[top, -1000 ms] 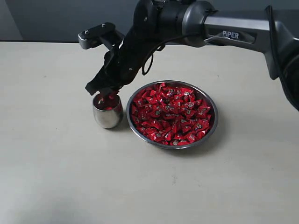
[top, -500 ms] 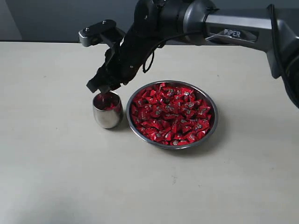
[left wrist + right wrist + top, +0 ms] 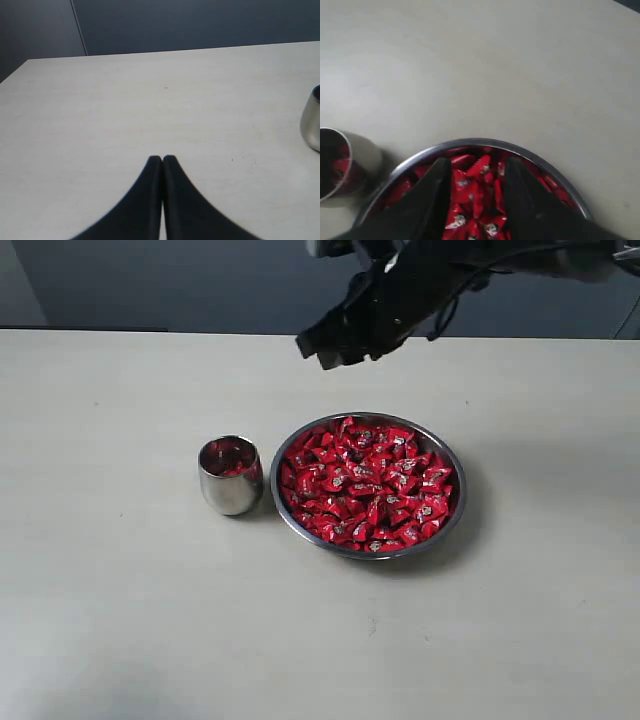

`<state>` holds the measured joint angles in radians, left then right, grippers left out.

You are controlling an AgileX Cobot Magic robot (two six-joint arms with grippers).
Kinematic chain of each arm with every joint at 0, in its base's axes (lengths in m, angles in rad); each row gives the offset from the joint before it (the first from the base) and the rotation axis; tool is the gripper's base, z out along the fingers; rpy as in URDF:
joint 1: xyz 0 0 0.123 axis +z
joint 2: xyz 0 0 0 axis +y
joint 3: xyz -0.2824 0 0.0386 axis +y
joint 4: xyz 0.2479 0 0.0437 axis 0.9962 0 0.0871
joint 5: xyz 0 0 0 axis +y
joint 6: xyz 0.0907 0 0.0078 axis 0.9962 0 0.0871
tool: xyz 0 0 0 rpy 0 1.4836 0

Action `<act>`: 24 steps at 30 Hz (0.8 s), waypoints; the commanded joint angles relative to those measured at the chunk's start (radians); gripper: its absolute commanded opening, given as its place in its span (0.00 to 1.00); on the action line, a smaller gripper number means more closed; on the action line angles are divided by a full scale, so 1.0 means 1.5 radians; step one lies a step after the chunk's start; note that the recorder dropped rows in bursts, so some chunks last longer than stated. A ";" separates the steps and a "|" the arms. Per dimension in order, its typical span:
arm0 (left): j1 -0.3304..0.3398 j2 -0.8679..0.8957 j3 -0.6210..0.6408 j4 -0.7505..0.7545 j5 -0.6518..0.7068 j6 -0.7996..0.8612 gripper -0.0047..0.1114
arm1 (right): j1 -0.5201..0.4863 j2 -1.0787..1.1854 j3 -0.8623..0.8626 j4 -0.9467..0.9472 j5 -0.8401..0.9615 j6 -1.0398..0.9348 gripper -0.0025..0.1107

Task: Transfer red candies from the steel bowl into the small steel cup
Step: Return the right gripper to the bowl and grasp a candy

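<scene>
Your right gripper (image 3: 477,167) has its two dark fingers (image 3: 436,197) spread well apart, and nothing sits between them. Through the gap you look down on the red candies (image 3: 479,192) heaped in the bowl (image 3: 470,144), and neither finger touches the candies or the rim. In the exterior view the right gripper (image 3: 322,348) hangs in the air, raised clear of the bowl (image 3: 461,502) and showing above its left half. The bowl rests on the pale table (image 3: 120,620) and is filled nearly to the rim with red candies (image 3: 365,485). The cup (image 3: 230,495) stands upright just beside the bowl on its left; you cannot tell whether the two touch. A few red candies (image 3: 234,464) lie inside the cup, and the right wrist view shows them too (image 3: 337,167). Your left gripper (image 3: 162,160) has its fingers (image 3: 142,200) pressed together tip to tip, gripping nothing, over bare table. The cup's steel side (image 3: 312,122) shows only at the edge of that view, well apart from the fingertips.
</scene>
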<state>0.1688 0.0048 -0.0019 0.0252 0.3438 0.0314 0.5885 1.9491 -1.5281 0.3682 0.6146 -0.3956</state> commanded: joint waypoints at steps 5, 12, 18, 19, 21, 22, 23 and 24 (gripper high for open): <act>0.001 -0.003 0.001 0.001 -0.006 -0.001 0.04 | -0.077 -0.041 0.167 0.004 -0.079 0.067 0.33; 0.001 -0.003 0.001 0.001 -0.006 -0.001 0.04 | -0.065 -0.008 0.182 -0.028 -0.034 0.034 0.33; 0.001 -0.003 0.001 0.001 -0.006 -0.001 0.04 | -0.032 0.015 0.182 -0.059 -0.029 0.019 0.33; 0.001 -0.003 0.001 0.001 -0.006 -0.001 0.04 | -0.027 0.021 0.182 -0.067 -0.026 0.019 0.33; 0.001 -0.003 0.001 0.001 -0.006 -0.001 0.04 | -0.022 0.031 0.182 -0.076 -0.019 0.020 0.33; 0.001 -0.003 0.001 0.001 -0.006 -0.001 0.04 | -0.020 0.036 0.182 -0.081 -0.016 0.020 0.33; 0.001 -0.003 0.001 0.001 -0.006 -0.001 0.04 | -0.020 0.041 0.182 -0.096 -0.014 0.020 0.33; 0.001 -0.003 0.001 0.001 -0.006 -0.001 0.04 | -0.020 0.044 0.182 -0.102 -0.014 0.020 0.33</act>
<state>0.1688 0.0048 -0.0019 0.0252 0.3438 0.0314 0.5558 2.0005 -1.2587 0.2588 0.5871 -0.3582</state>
